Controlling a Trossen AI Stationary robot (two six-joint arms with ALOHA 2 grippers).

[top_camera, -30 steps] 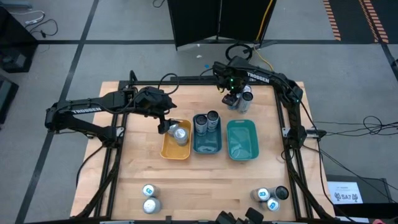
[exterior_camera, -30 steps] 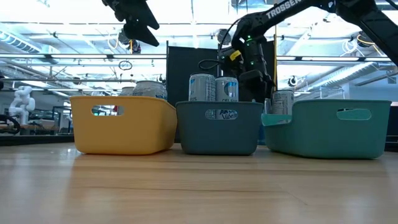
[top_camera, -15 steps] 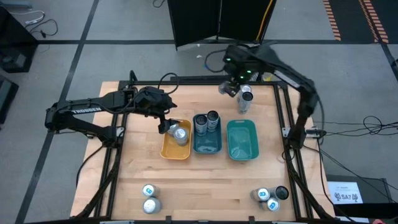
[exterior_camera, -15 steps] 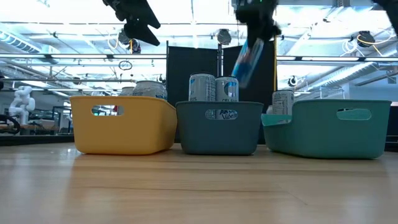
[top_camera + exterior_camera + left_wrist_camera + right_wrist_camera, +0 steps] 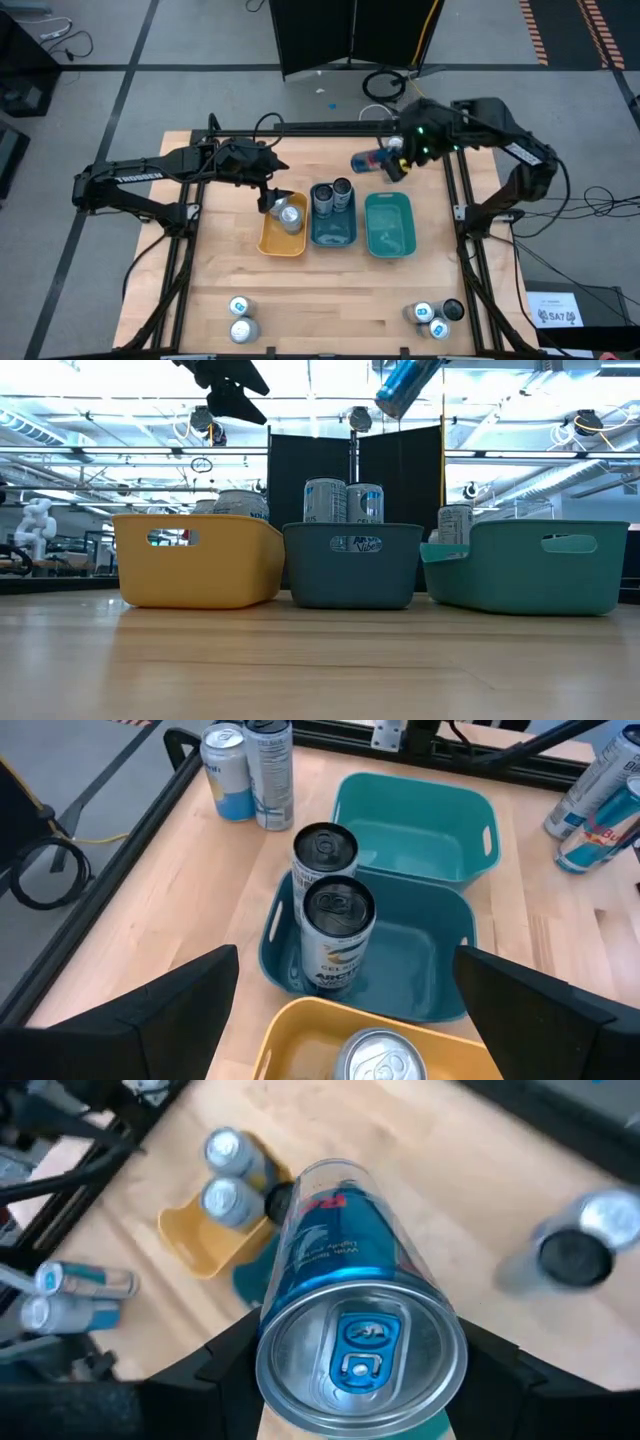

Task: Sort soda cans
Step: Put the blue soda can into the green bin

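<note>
Blue can (image 5: 366, 161) in right claw (image 5: 392, 158) (tilted), above teal tray (image 5: 389, 227)

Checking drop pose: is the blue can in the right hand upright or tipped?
Tipped. The blue can lies nearly sideways in the right hand above the table in the high view, and slants in the low view.

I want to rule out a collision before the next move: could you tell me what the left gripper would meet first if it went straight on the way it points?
Probably the two upright cans in the dark teal tray; the open left gripper points at them over the yellow tray, though depth is uncertain.
</note>
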